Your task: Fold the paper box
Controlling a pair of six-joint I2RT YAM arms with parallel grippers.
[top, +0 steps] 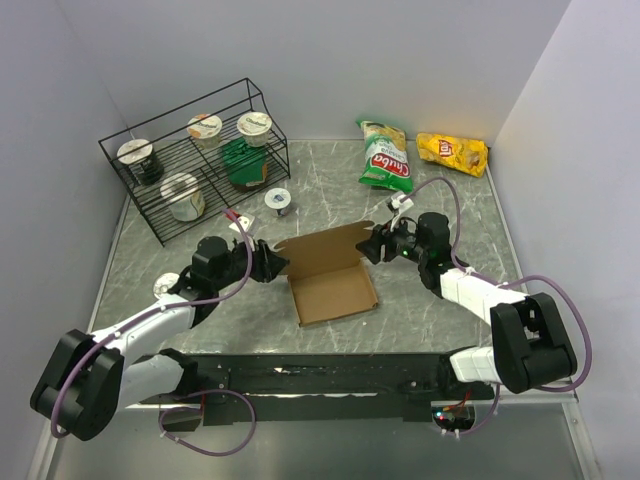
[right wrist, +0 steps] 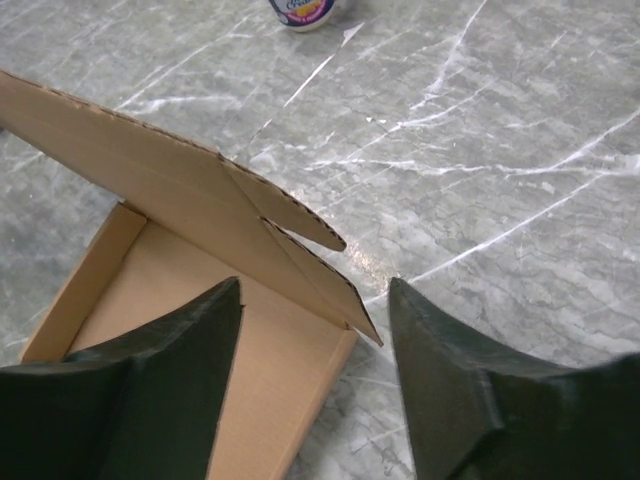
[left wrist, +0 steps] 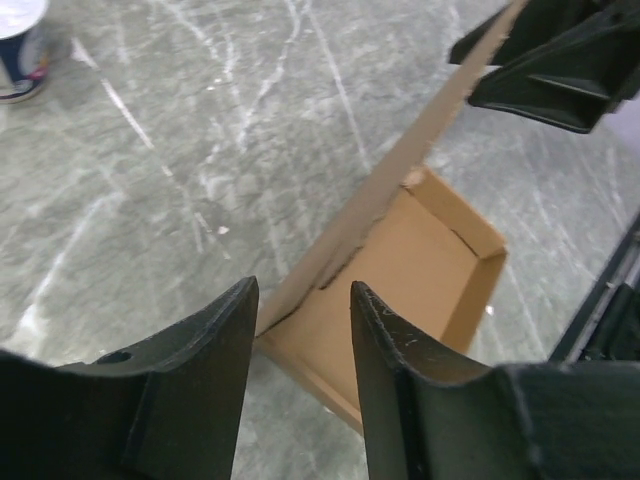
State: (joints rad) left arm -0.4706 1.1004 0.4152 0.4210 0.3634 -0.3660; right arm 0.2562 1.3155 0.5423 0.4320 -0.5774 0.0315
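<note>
Sitting at centre of table, between both arms: paper box, tray walls already up, lid flap standing tilted at far edge. Corrugated card judged light, stiff across panels, weak along scored creases. Likely to slide on smooth marbled top if pushed from one side. Best hold: lid's two ends, pinched across thin card, both sides together. At lid's left end, left gripper, jaws parted, card edge in gap, no clamp visible. At right end, right gripper, jaws wider, straddling notched side tabs without touching. Tabs flimsy, may buckle.
</note>
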